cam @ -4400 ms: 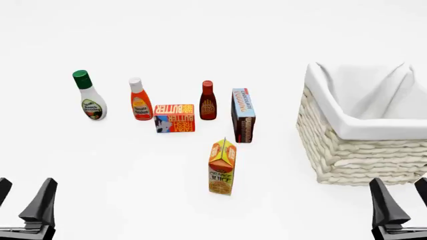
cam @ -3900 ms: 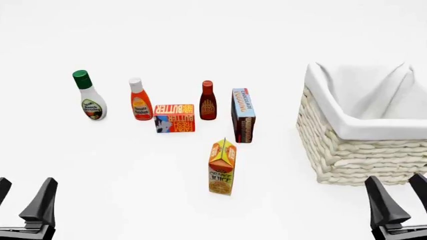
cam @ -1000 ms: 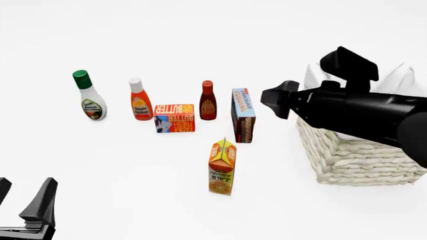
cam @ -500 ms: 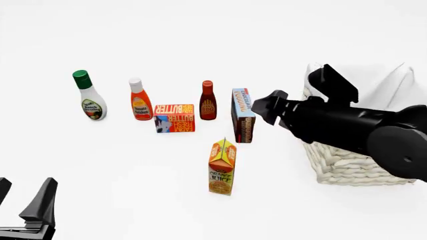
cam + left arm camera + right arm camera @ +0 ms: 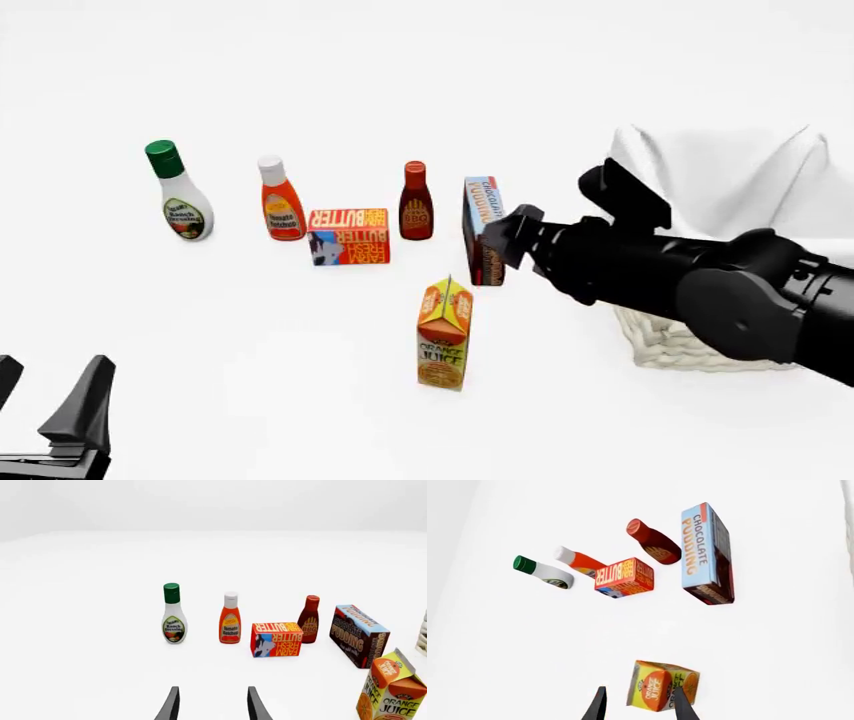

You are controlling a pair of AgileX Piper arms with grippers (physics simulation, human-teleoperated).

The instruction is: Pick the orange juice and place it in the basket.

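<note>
The orange juice point(image 5: 445, 335) is a small orange and yellow gable-top carton, upright near the table's middle. It also shows in the left wrist view as the orange juice point(image 5: 393, 692) and from above as the orange juice point(image 5: 660, 685). The basket point(image 5: 674, 350), cream wicker with a white cloth liner, stands at the right, partly hidden by my right arm. My right gripper point(image 5: 501, 238) hovers above and behind the carton, beside the pudding box. It is open, and one finger point(image 5: 682, 706) overlaps the pudding box. My left gripper point(image 5: 47, 400) rests open at the near left and is empty.
A row of groceries stands behind the carton: a green-capped ranch bottle point(image 5: 178, 205), a ketchup bottle point(image 5: 280, 200), a butter box point(image 5: 350, 237), a dark sauce bottle point(image 5: 416, 202) and a chocolate pudding box point(image 5: 485, 225). The pudding box is close to my right gripper.
My right arm rose from the near right corner, crossed in front of the basket and moved left and down toward the carton. The left arm and the groceries stayed put.
</note>
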